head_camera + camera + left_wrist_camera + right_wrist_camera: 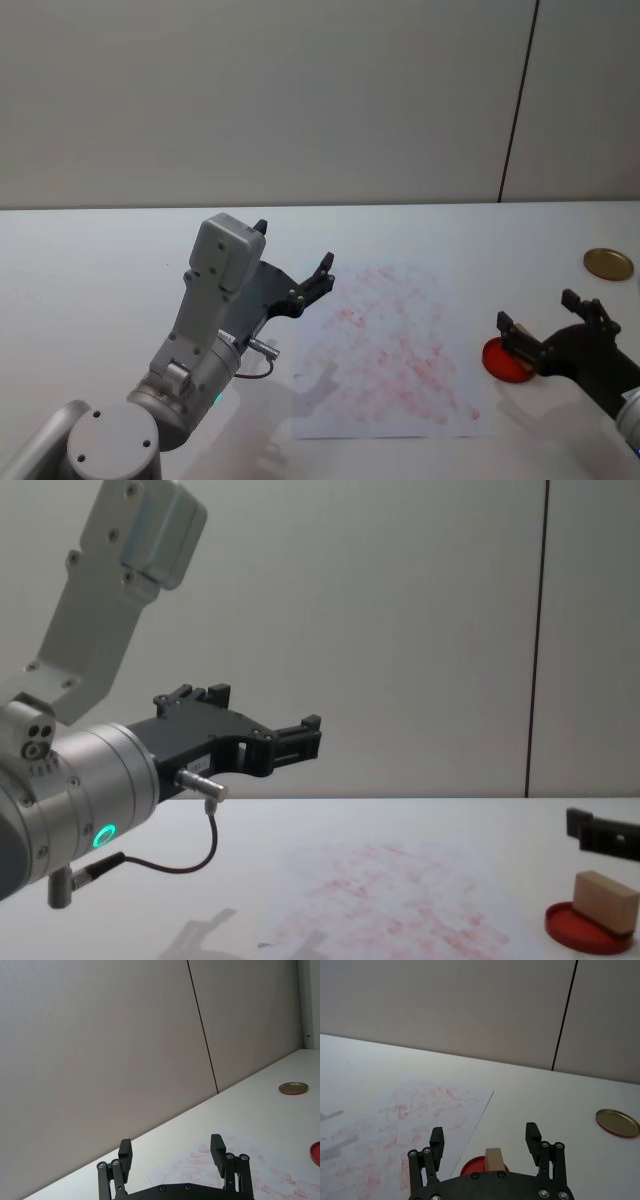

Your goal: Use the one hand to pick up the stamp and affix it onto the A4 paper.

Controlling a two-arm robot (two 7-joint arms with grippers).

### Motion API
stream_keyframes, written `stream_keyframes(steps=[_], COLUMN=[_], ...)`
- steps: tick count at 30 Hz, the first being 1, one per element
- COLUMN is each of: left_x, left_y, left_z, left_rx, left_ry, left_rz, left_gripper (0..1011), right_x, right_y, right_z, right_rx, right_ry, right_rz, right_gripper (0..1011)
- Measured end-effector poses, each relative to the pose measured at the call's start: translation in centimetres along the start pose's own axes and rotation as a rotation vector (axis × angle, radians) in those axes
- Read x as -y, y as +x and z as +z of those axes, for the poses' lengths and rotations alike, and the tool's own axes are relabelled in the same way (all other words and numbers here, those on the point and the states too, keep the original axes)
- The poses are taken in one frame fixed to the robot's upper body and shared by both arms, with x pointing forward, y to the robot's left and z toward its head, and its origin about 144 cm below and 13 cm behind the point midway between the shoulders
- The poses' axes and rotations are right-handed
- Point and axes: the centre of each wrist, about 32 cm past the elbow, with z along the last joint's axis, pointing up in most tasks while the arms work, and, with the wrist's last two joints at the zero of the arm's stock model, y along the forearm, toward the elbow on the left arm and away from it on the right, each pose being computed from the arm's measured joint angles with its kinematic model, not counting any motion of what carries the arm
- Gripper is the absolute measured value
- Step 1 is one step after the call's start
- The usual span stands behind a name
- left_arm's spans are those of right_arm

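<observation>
Stamp (606,898), a small pale tan wooden block, is under my right hand (537,310), the black blocky one with the short pronged fingers. This hand hangs just above the block. In the chest view I see a clear gap between them. Its fingers are spread wide and they grasp nothing. In the right wrist view the top of the stamp (493,1159) shows between the two fingers (437,1141), close to the palm of the right hand (485,1135).

The block stands upright on a flat round red disc (503,364) at the right side of the white worktop (100,270). Just beside the disc, toward my left, lies the A4 paper (400,350), a white sheet covered with faint red-pink print marks. It lies flat, and the stamp does not touch it. Farther back on the right, well apart from the disc, rests a round brass-coloured lid (608,263).

My left hand (295,245), black on a silver cylindrical wrist with a green ring light, is raised over the left edge of the paper. Its fingers are also apart and empty.
</observation>
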Motion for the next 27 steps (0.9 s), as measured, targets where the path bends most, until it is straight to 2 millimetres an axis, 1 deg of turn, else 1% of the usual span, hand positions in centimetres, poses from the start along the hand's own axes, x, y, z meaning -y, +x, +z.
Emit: stream_keyframes(steps=[11, 23, 24, 27], left_x=[0.0, 0.0, 0.0, 0.0], left_y=[0.0, 0.0, 0.0, 0.0], left_z=[0.0, 0.0, 0.0, 0.0], left_rx=[0.000, 0.000, 0.000, 0.000], left_ry=[0.000, 0.000, 0.000, 0.000], left_rz=[0.000, 0.000, 0.000, 0.000], left_gripper=[993, 993, 993, 993], right_x=[-0.3, -1.0, -1.1, -1.3], right_y=[1.3, 1.9, 1.9, 1.9], right_z=[-1.3, -2.4, -2.5, -2.7], right_rx=[-0.023, -0.046, -0.048, -0.052], right_ry=[-0.070, -0.115, -0.120, -0.126], right_rz=[0.032, 0.046, 0.047, 0.048], right_gripper=[1001, 999, 994, 914])
